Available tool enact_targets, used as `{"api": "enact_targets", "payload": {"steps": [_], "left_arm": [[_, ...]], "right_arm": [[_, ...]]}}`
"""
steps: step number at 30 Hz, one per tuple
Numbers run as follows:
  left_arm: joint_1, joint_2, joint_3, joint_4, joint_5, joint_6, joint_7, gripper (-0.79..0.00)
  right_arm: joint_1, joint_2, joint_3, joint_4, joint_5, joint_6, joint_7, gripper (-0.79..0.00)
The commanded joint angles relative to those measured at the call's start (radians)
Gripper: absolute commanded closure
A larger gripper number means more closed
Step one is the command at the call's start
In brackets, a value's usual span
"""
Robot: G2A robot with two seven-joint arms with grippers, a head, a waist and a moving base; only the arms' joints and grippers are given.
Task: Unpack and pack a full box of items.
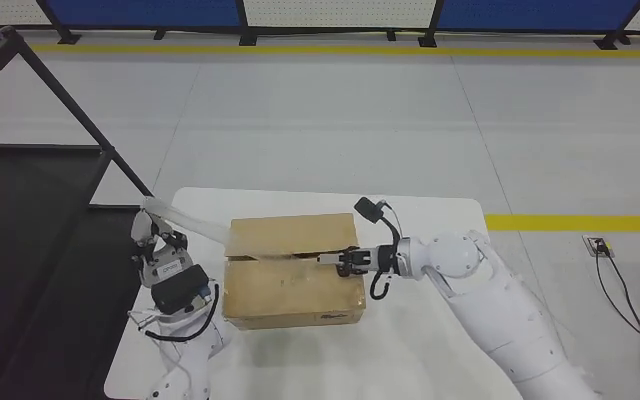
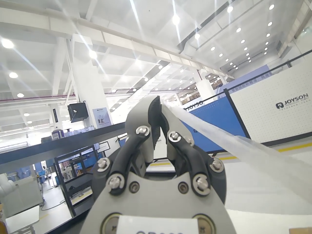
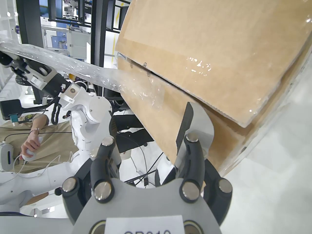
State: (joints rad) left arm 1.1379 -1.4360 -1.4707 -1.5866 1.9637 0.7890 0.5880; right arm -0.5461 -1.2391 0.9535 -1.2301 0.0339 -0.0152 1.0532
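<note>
Factory hall: high lit ceiling (image 2: pixel 146 13), blue partitions (image 1: pixel 140 12).

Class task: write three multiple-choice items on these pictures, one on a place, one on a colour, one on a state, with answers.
1. The cardboard box stands: A on the floor; B on the white table; C on a shelf.
2. The box is: A brown; B blue; C red.
3. The left claw is: A open, empty; B shut on the tape strip; C shut on a cup.
Answers: B, the top view shows it on the tabletop; A, plain brown card; B, it pinches the clear strip.
</note>
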Motion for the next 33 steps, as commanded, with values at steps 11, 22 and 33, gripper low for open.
{"api": "enact_targets", "payload": {"steps": [11,22,33], "left_arm": [[-0.051,-0.015,0.089,-0.117,0.034,-0.015,0.003,0.000],[-0.103,-0.030,0.137,-0.167,0.044,0.009,-0.016,0.000],[-0.120,-0.041,0.160,-0.156,0.063,0.027,-0.029,0.000]], "right_arm": [[-0.019,-0.009,0.032,0.108,0.225,-0.088,0.078,-0.785],[-0.045,-0.014,0.075,0.206,0.469,-0.245,0.221,-0.785],[-0.055,-0.026,0.098,0.240,0.603,-0.407,0.276,-0.523]]}}
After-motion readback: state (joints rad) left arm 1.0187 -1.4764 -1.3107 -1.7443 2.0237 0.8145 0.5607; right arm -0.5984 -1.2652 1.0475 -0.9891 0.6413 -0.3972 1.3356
